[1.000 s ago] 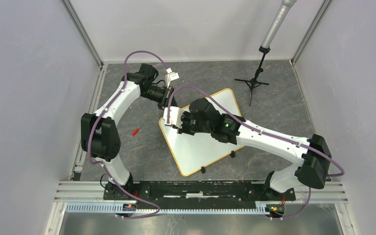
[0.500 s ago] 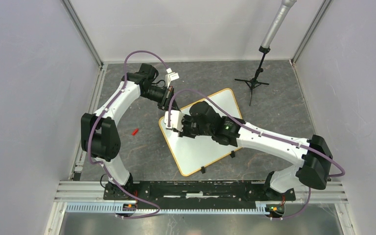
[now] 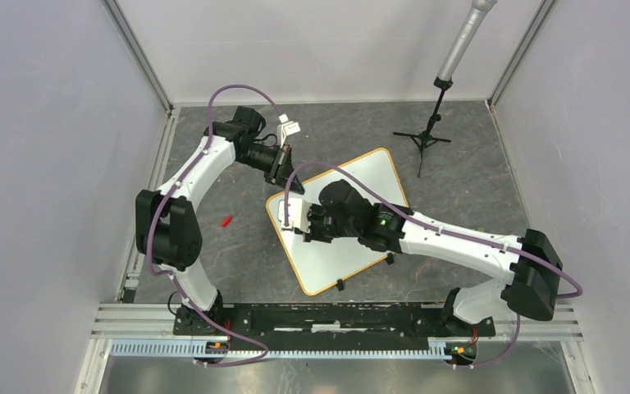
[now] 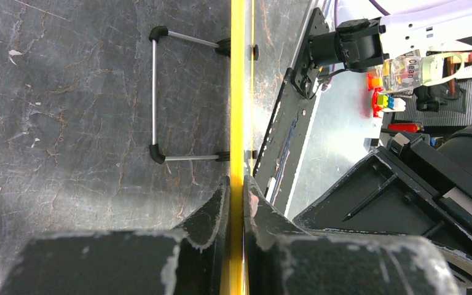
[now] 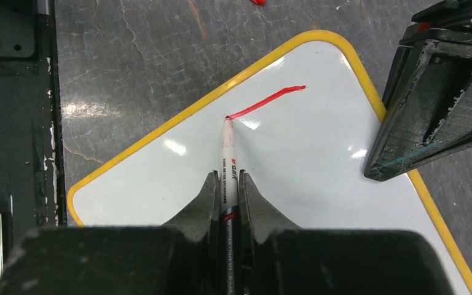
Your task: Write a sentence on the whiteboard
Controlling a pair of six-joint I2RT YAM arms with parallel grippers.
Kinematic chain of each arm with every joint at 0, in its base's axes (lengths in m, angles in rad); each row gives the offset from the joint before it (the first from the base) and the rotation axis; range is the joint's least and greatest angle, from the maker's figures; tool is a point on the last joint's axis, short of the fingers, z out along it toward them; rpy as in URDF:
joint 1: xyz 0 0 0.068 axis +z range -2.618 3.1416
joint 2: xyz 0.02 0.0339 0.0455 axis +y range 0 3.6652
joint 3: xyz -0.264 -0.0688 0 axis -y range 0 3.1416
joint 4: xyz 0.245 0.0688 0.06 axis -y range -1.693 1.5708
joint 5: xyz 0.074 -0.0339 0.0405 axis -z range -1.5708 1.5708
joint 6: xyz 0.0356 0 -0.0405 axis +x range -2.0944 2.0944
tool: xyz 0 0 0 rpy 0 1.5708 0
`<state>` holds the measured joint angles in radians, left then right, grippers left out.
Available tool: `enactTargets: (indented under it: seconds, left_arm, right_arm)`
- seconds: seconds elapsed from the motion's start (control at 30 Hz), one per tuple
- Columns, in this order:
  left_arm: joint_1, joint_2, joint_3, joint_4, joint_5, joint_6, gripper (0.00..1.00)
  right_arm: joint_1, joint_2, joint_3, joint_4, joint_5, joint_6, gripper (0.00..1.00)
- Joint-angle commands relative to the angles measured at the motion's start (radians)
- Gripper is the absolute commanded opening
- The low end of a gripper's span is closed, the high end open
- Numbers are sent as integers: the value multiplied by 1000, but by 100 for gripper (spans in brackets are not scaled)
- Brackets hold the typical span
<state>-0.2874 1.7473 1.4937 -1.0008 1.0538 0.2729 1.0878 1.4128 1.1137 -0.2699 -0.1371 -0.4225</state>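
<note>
Whiteboard (image 3: 340, 261): we see it on the dark stone-patterned table (image 3: 238, 254), turned diagonally, between the two arms; two small black clips sit on its near right edge.
Left gripper (image 4: 238, 184): its jaws are closed narrowly on the board's yellow rim, at the far left corner in the overhead view.
Right gripper (image 5: 228, 179): it pinches a whiteboard marker (image 5: 228, 153) between narrow jaws, over the left part of the board.
Marker tip: we see it touching the white surface at one end of the mark.
Red stroke (image 5: 265, 98): a single short, slightly curved line near the yellow-rimmed corner; we read no letters in it.
Wire leg (image 4: 153, 92): a thin metal loop with black ends joins the rim, seen from the left wrist.
Small red object (image 3: 226, 220): it lies on the table, left of the board and apart from it.
Black tripod (image 3: 426, 138): it stands at the far right.
</note>
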Motion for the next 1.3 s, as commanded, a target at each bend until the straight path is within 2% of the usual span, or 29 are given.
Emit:
enactTargets:
  seconds: [0.0,0.7,1.27]
  left_arm:
    - [-44,1,1,-47,-23,58,2]
    - [-45,-5,-2,-47,-22,58,2]
    - [-45,6,3,-47,-25,58,2]
  right_arm:
    - [2,-17,56,1,26,4,0]
    - [-9,50,156,50,85,14,0]
    - [-49,16,88,28,121,4,0]
